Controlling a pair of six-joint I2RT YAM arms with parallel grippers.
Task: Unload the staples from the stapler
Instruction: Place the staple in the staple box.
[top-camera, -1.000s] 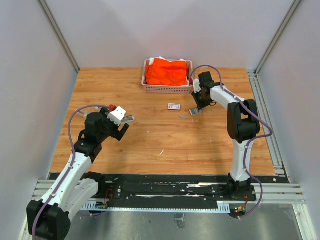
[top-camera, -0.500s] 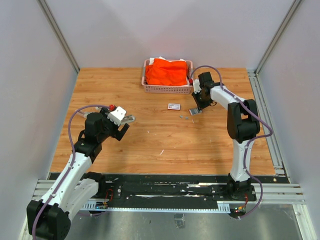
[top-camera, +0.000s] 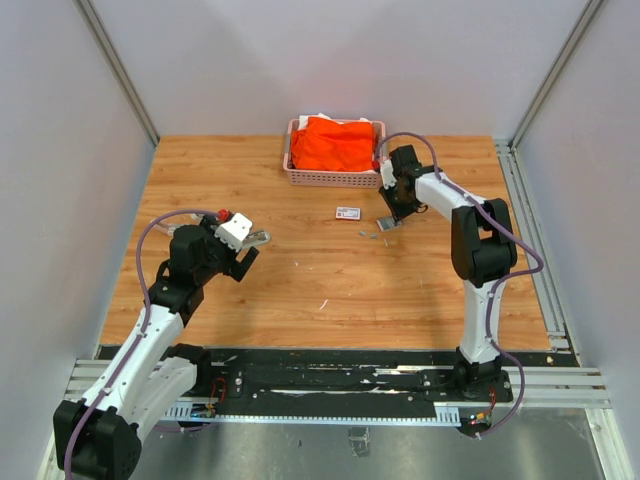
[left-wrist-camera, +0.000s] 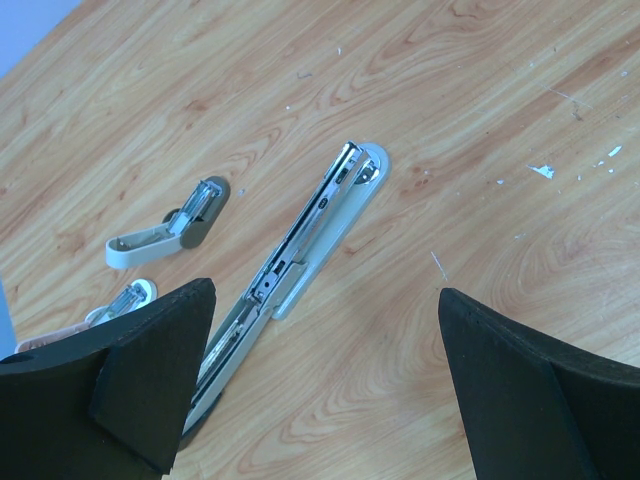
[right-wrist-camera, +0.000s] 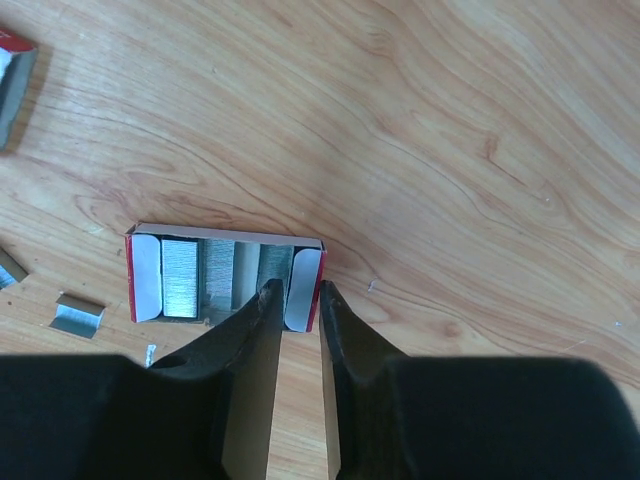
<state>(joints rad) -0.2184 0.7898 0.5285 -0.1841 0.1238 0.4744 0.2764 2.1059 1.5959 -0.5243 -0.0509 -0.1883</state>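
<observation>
L black-and-white arm (top-camera: 150, 320) folded low, elbow near base; L black two-finger gripper (left-wrist-camera: 322, 295) spread wide, angled down. R black-and-white arm (top-camera: 470, 240) stretched fwd, wrist tipped down; R black two-finger gripper (right-wrist-camera: 297, 292) pinched to narrow slit.

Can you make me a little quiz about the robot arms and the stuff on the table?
1. True or false: the left gripper is holding the stapler.
2. What lies in the basket? A) orange cloth B) a teddy C) a red ball
3. Fill in: the open box at the right gripper holds silvery ____.

Key:
1. False: its fingers are wide open, and the stapler lies on the table.
2. A.
3. Staples.
</observation>
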